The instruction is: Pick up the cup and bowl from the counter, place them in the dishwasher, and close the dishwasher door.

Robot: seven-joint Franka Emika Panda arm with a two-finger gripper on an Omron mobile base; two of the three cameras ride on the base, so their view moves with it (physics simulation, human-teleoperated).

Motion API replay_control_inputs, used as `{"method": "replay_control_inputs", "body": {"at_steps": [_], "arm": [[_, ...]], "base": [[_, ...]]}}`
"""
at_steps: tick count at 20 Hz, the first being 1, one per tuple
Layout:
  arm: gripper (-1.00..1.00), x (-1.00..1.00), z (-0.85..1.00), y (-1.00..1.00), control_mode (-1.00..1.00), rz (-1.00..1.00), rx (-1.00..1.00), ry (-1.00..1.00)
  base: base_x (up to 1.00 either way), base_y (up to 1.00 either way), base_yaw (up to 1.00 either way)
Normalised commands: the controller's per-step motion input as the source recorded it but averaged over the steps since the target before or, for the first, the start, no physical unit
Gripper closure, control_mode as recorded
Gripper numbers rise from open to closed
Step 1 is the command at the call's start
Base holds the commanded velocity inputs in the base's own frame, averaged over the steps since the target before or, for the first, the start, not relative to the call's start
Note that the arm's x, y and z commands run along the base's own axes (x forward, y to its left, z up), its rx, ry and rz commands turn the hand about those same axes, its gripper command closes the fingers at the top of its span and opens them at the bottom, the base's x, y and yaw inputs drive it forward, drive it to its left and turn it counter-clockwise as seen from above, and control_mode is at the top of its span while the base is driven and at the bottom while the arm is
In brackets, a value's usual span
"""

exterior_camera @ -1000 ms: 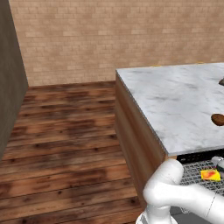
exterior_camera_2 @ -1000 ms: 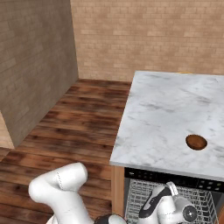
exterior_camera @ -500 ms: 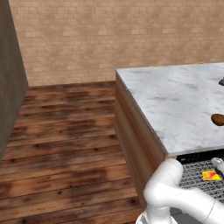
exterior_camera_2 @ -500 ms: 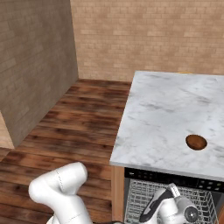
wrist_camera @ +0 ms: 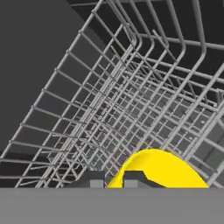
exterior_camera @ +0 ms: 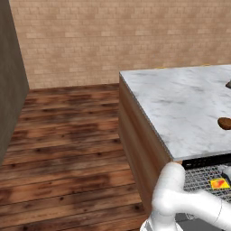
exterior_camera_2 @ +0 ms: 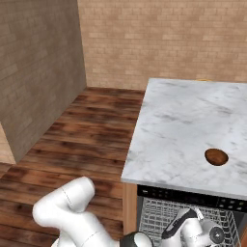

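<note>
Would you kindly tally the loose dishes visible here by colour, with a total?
Yellow: 1, the cup in the dishwasher rack, at the gripper
Reddish-brown: 1, the bowl on the counter
Dark brown: 1, a small dark item at the counter's edge
Total: 3

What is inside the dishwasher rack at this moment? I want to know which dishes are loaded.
Inside the dishwasher's wire rack is the yellow cup, between the shut gripper's fingertips. The brown bowl sits on the counter. The arm covers part of the rack.
</note>
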Motion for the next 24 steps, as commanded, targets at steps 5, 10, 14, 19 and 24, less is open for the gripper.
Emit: {"method": "replay_control_inputs", "body": {"at_steps": [5, 10, 14, 19, 24], "arm": [[-1.0, 0.39, -0.75, -0.26, -1.0, 0.0, 0.08, 0.09], [-1.0, 0.04, -0.11, -0.3, -1.0, 0.0, 0.02, 0.0], [-1.0, -0.06, 0.49, -0.31, -1.0, 0.0, 0.0, -0.02], [-1.0, -0.09, 0.55, -0.31, -1.0, 0.0, 0.0, -0.02], [-1.0, -0.24, 0.6, -0.28, -1.0, -0.03, 0.03, -0.05]], "base": [[0.0, 0.0, 0.0], [0.0, 0.0, 0.0], [0.0, 0.0, 0.0], [0.0, 0.0, 0.0], [0.0, 0.0, 0.0]]}}
